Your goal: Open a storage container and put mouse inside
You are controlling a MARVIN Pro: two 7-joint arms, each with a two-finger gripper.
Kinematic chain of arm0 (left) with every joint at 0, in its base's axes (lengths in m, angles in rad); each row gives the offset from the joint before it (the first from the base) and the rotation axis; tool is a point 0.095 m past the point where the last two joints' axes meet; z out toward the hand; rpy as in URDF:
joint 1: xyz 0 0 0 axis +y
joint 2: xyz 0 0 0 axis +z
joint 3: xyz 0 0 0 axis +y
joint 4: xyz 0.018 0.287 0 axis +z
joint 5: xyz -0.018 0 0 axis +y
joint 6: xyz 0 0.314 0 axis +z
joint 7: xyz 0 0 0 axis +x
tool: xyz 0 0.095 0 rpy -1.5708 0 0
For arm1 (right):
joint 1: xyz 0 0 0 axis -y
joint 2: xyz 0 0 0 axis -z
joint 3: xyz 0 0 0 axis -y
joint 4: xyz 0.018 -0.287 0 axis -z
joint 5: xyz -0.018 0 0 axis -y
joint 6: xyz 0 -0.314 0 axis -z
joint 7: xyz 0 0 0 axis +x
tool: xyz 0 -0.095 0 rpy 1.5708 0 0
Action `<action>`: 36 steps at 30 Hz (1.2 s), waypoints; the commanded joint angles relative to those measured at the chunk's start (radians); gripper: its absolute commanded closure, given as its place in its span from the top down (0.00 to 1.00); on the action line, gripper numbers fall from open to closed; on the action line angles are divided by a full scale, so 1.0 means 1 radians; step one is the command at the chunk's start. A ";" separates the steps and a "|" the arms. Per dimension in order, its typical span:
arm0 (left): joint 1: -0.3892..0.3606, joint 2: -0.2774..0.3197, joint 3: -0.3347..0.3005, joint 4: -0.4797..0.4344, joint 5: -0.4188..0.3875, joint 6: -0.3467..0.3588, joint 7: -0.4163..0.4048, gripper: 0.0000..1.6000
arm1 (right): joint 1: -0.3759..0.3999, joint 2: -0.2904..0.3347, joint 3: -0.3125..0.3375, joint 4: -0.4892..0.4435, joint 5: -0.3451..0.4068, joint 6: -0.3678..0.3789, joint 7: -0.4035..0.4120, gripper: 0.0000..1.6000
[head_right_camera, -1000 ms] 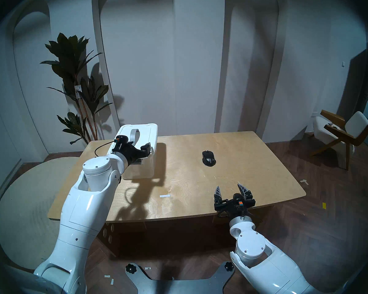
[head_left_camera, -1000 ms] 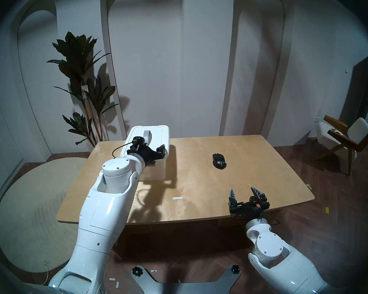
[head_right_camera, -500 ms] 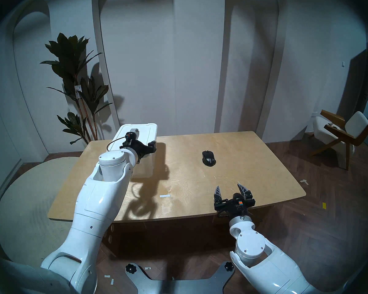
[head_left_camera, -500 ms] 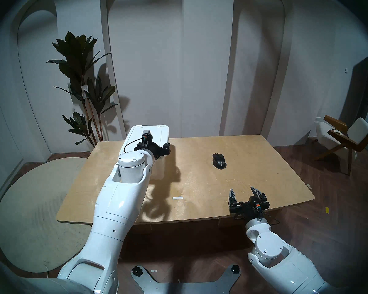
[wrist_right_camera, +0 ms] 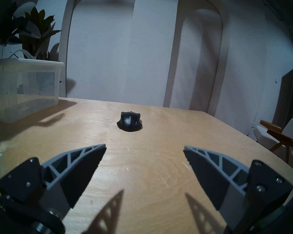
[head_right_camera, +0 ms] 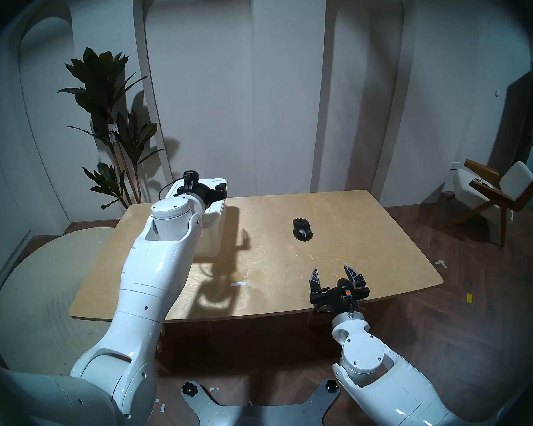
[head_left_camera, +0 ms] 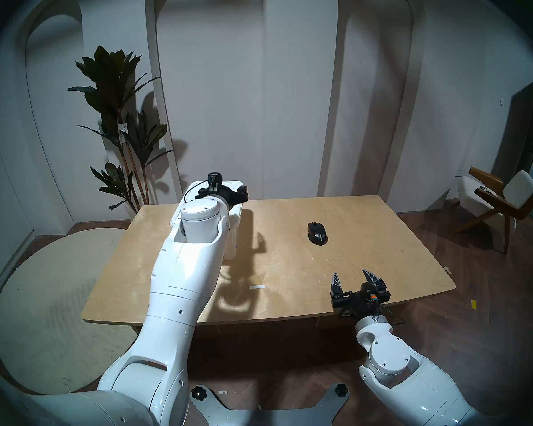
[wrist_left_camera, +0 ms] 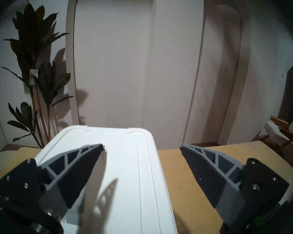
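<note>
The storage container (head_left_camera: 232,241) stands at the table's far left, a clear tub with its white lid (wrist_left_camera: 134,161) on. It also shows in the right wrist view (wrist_right_camera: 29,86), where the grey handle (wrist_right_camera: 22,52) rises above the lid. My left gripper (wrist_left_camera: 141,145) is open and empty just above the lid, pointing at the far wall; the head view shows only its black body (head_left_camera: 225,194). The black mouse (head_left_camera: 317,233) lies on the table's right half, also in the right wrist view (wrist_right_camera: 129,121). My right gripper (head_left_camera: 351,274) is open and empty near the front edge, well short of the mouse.
The wooden table (head_left_camera: 290,277) carries a small white tape strip (head_left_camera: 257,286) near its front middle. A tall plant (head_left_camera: 120,124) stands behind the table's left corner. A chair (head_left_camera: 502,201) stands at the right and a round rug (head_left_camera: 43,308) lies at the left.
My left arm has swung forward and up, carrying its gripper from the container's near end to above the lid's far part. The right arm, the mouse and the container have not moved.
</note>
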 commanded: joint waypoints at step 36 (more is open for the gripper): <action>-0.279 0.217 0.017 0.260 0.102 0.206 -0.274 1.00 | 0.000 0.010 -0.002 -0.034 0.001 -0.010 -0.007 1.00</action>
